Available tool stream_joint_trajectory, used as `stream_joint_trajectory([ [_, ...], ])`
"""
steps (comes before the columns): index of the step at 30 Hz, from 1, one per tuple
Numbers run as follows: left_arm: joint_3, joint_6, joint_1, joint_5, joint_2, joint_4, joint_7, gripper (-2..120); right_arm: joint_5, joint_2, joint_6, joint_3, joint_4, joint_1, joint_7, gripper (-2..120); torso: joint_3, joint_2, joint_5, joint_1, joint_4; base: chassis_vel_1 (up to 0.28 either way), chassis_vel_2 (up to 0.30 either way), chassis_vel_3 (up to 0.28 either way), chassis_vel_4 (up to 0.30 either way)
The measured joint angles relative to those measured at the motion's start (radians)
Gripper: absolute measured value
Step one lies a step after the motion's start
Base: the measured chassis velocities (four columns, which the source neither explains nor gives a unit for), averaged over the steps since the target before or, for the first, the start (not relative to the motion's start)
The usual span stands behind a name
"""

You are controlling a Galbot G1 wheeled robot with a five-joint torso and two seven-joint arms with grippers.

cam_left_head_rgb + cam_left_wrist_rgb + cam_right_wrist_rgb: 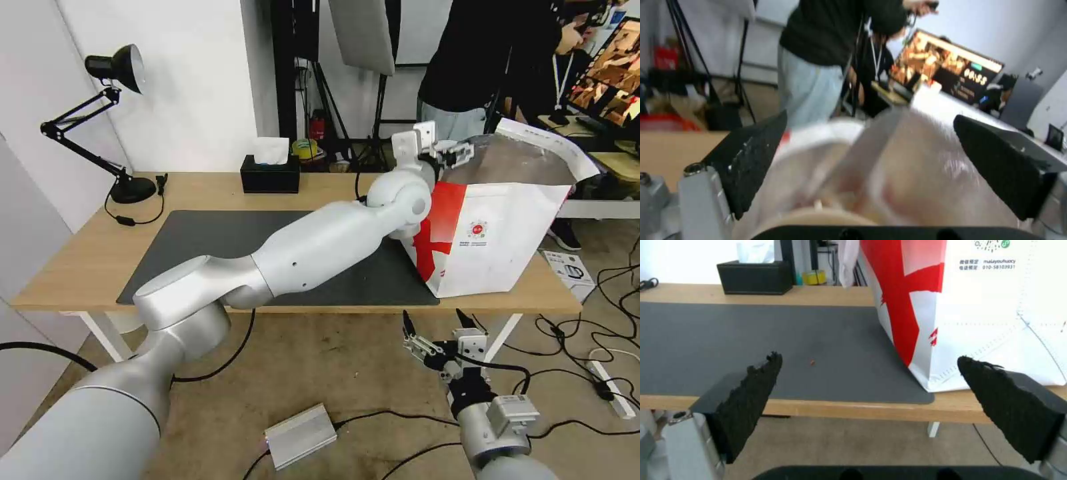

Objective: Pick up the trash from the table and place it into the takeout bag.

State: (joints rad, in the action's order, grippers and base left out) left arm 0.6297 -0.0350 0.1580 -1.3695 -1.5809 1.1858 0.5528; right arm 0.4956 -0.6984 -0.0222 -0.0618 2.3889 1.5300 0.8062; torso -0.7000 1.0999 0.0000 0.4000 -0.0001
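Note:
The takeout bag [493, 233] stands open at the right end of the table [80, 267], red and white with a silver foil lining [925, 166]. My left arm stretches across the dark mat [200, 247]. Its gripper [459, 153] hangs open at the bag's upper left rim, over the opening. In the left wrist view that gripper [870, 116] has nothing between its wide-apart fingers. Inside the bag below it lies a blurred beige round rim [818, 213] of the trash; I cannot tell which piece. My right gripper [432, 317] waits open below the table's front edge, facing the bag [987, 306].
A black tissue box [270, 175] sits at the table's back edge and a black desk lamp [113, 67] at the far left. A tiny red crumb [811, 363] lies on the mat. On the floor are a silver box [300, 437] and cables [600, 373].

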Motion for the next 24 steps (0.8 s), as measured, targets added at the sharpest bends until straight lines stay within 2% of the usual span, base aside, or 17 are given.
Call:
stream_joint_trajectory([
  [8, -0.035, 0.016, 0.040, 0.005, 0.051, 0.075, 0.045, 100, 0.000, 0.000, 0.000, 0.000, 0.000, 0.000, 0.000, 100, 0.000, 0.000, -0.0001, 0.000, 0.0001, 0.000, 0.000, 0.000, 0.000],
  [12, -0.033, 0.021, 0.054, 0.041, 0.113, 0.129, 0.060, 100, 0.000, 0.000, 0.000, 0.000, 0.000, 0.000, 0.000, 100, 0.000, 0.000, -0.0001, 0.000, 0.0001, 0.000, 0.000, 0.000, 0.000],
  [15, -0.028, 0.045, 0.054, 0.064, 0.177, 0.197, 0.076, 100, 0.000, 0.000, 0.000, 0.000, 0.000, 0.000, 0.000, 100, 0.000, 0.000, -0.0004, 0.000, 0.0004, 0.000, 0.000, 0.000, 0.000],
  [16, -0.028, 0.045, 0.054, 0.064, 0.177, 0.197, 0.076, 100, 0.000, 0.000, 0.000, 0.000, 0.000, 0.000, 0.000, 100, 0.000, 0.000, -0.0004, 0.000, 0.0004, 0.000, 0.000, 0.000, 0.000],
  [20, -0.035, 0.058, 0.016, 0.098, 0.272, 0.313, 0.116, 100, 0.000, 0.000, 0.000, 0.000, 0.000, 0.000, 0.000, 100, 0.000, 0.000, -0.0003, 0.000, -0.0001, 0.000, 0.000, 0.000, 0.000],
  [22, -0.034, 0.059, 0.009, 0.111, 0.288, 0.327, 0.118, 100, 0.000, 0.000, 0.000, 0.000, 0.000, 0.000, 0.000, 100, 0.000, 0.000, -0.0004, 0.000, 0.0000, 0.000, 0.000, 0.000, 0.000],
  [24, -0.029, 0.060, -0.013, 0.143, 0.342, 0.366, 0.127, 100, 0.000, 0.000, 0.000, 0.000, 0.000, 0.000, 0.000, 100, 0.000, 0.000, -0.0005, 0.000, 0.0003, 0.000, 0.000, 0.000, 0.000],
])
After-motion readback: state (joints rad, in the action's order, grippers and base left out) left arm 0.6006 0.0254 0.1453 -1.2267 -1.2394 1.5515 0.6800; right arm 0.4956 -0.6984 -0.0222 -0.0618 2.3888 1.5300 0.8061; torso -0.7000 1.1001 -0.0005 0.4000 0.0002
